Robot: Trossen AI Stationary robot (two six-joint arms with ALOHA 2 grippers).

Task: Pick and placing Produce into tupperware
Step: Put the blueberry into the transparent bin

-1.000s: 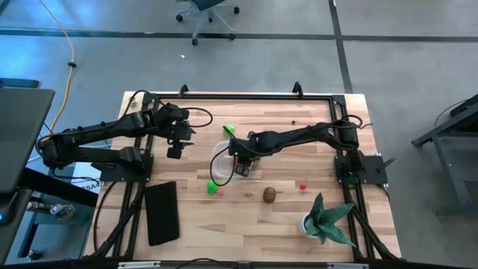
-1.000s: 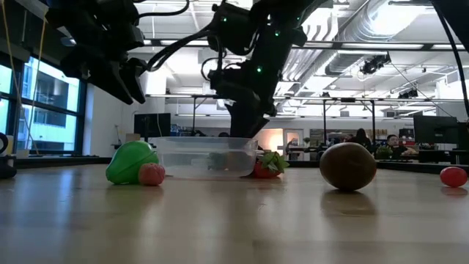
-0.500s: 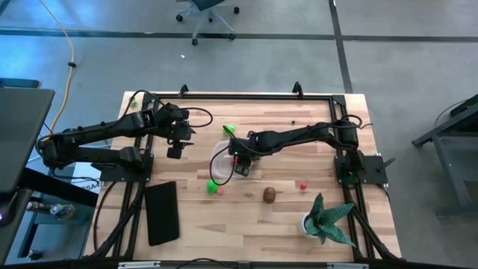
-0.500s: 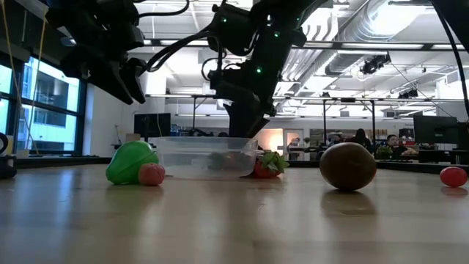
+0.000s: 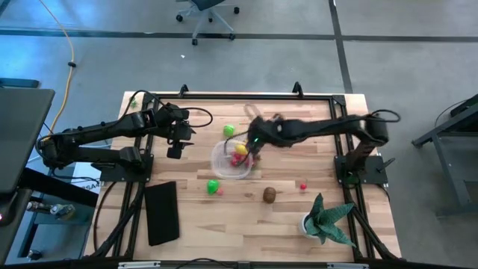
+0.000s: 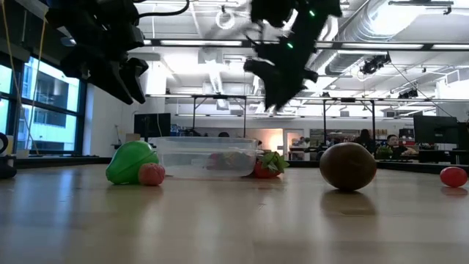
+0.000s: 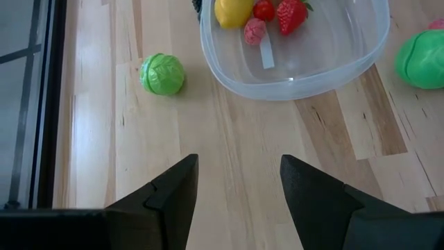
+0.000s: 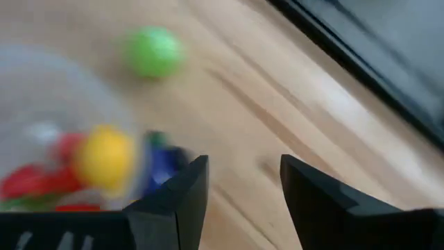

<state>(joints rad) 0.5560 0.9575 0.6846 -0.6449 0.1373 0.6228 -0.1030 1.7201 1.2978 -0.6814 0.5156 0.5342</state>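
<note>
Tool work was seen under way over the counter (image 5: 299, 213): the right tool (image 5: 252, 136), its fingers apart and empty, was moving above the far rim of the clear tub (image 5: 224, 170), while the left tool (image 5: 176, 152), also parted and empty, was kept waiting well to the tub's left. Inside the tub, a yellow fruit (image 7: 232, 12), a strawberry (image 7: 292, 15), a small red fruit (image 7: 263, 10) and a pink piece (image 7: 254, 30) were gathered against one wall. Much of the produce was left outside: a green cabbage (image 7: 162, 73) just beyond the tub, a larger green vegetable (image 5: 213, 185) with a small pink fruit (image 6: 152, 174) on its near side, a brown kiwi (image 5: 269, 195) and a red berry (image 5: 303, 185) farther toward the potted plant (image 5: 326, 220). The job was judged partly done, with at least five pieces yet to be carried over. The black slab (image 5: 162, 212) was left untouched.
</note>
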